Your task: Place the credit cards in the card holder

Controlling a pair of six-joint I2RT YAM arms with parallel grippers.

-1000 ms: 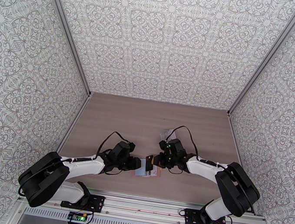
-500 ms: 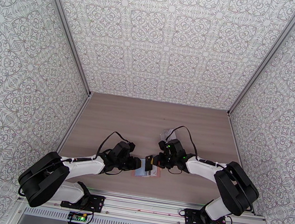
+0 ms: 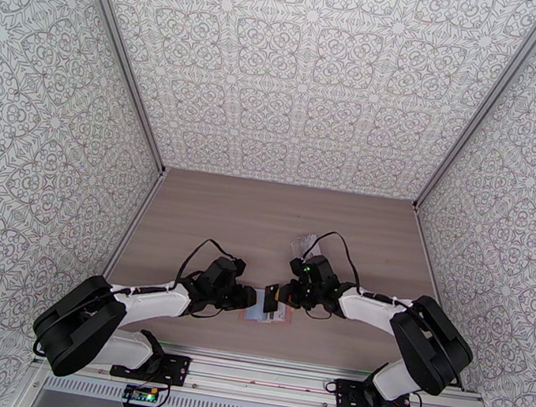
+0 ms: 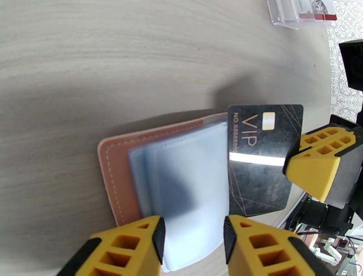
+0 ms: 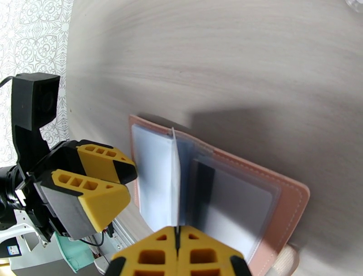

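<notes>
The card holder (image 3: 281, 319) lies open on the table between the two arms, pinkish-brown leather (image 4: 115, 181) with blue-grey pockets (image 4: 190, 181). My left gripper (image 4: 190, 227) stands part-way open at the near edge of those pockets; whether it presses on them I cannot tell. A black credit card (image 4: 263, 163) marked VIP is held in my right gripper (image 5: 177, 234), which is shut on it. The card's leading edge meets the pockets' open side. In the right wrist view the card (image 5: 174, 181) shows edge-on above the holder's (image 5: 290, 195) middle, with the left gripper (image 5: 129, 181) opposite.
A rigid clear plastic box (image 3: 306, 245) with a red-marked card inside (image 4: 313, 8) lies just behind the right wrist. Patterned walls close in the table on three sides, and the arms' mounting rail (image 3: 260, 374) runs along the near edge.
The right wrist has edged very slightly toward the holder with the black card. The left arm and the holder have stayed still.
</notes>
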